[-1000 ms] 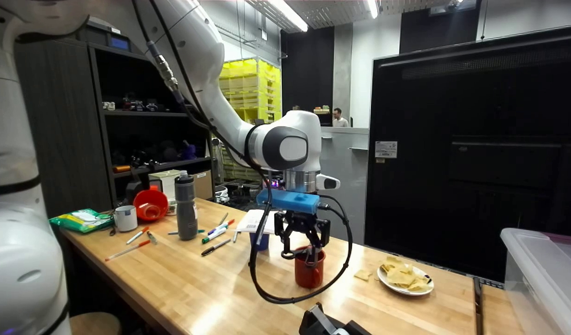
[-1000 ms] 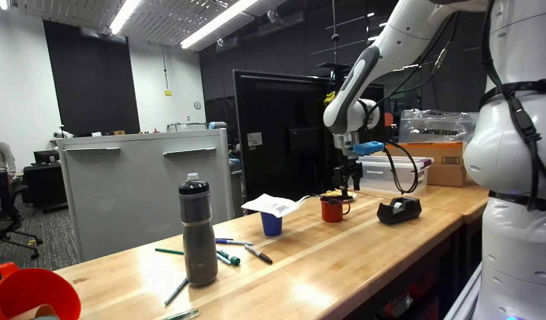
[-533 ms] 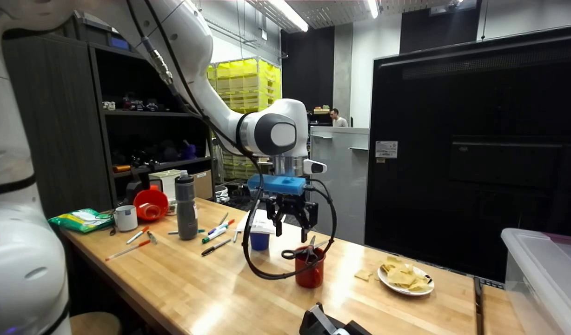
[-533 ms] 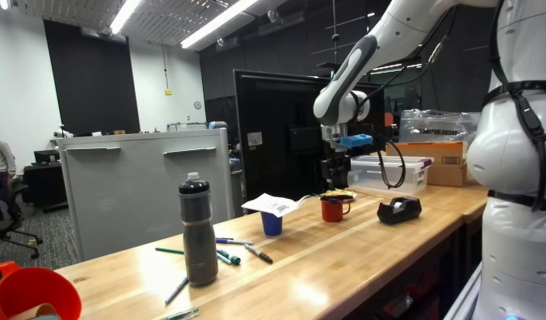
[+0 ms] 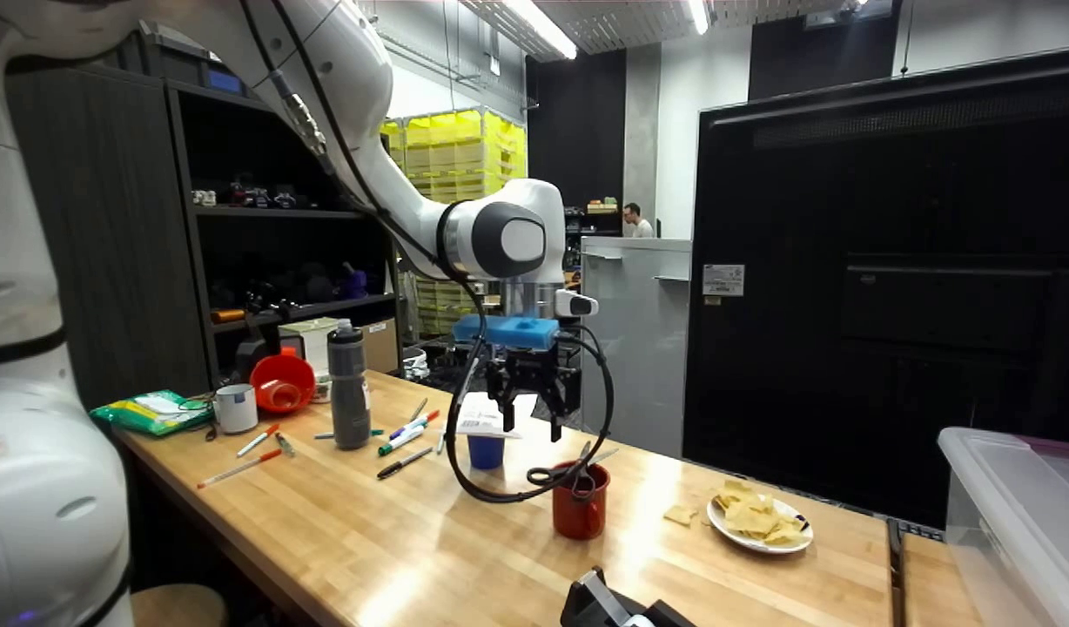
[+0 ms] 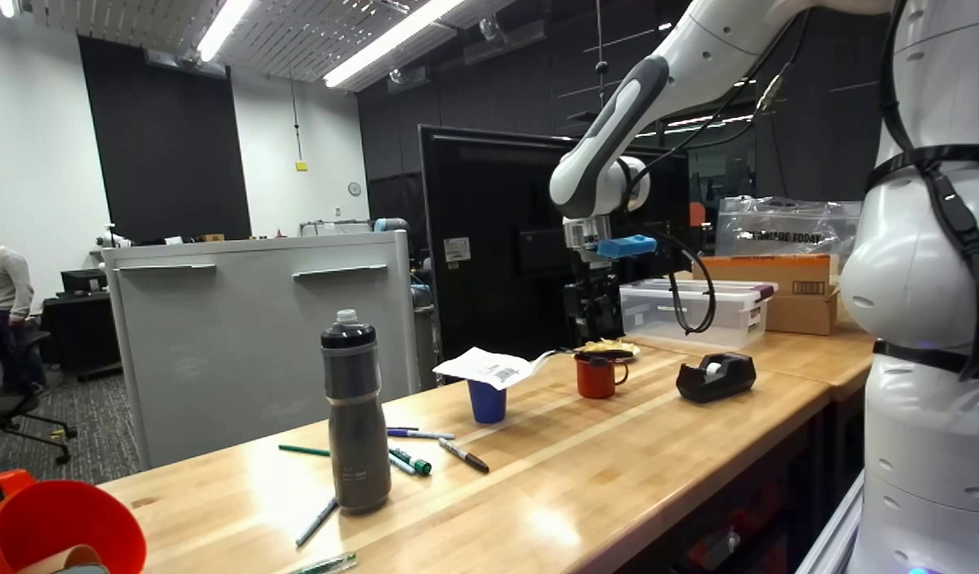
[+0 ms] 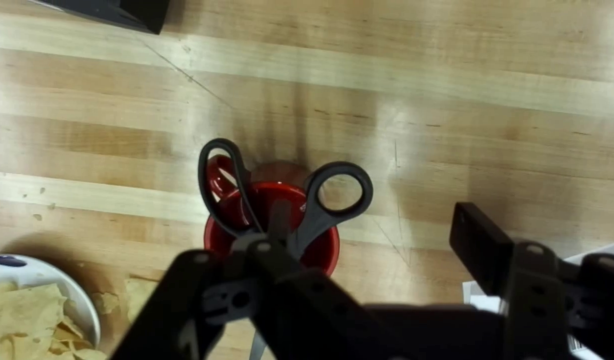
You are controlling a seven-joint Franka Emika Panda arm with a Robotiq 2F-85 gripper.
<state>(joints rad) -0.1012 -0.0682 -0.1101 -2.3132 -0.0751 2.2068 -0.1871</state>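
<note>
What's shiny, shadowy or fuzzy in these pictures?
Wrist view: the nearest parts of the gripper look soft, while the handles of the scissors look crisper; a dark shadow edges the plate. Both exterior views: pale glare patches shine on the wooden table, and the ceiling lights wash out to plain white.

The word "TODAY" could be read in dark capitals on the clear plastic bag; the letters before it were smeared. Fine print was borne by the white label on the black panel and by the white paper, too small to be deciphered.
</note>
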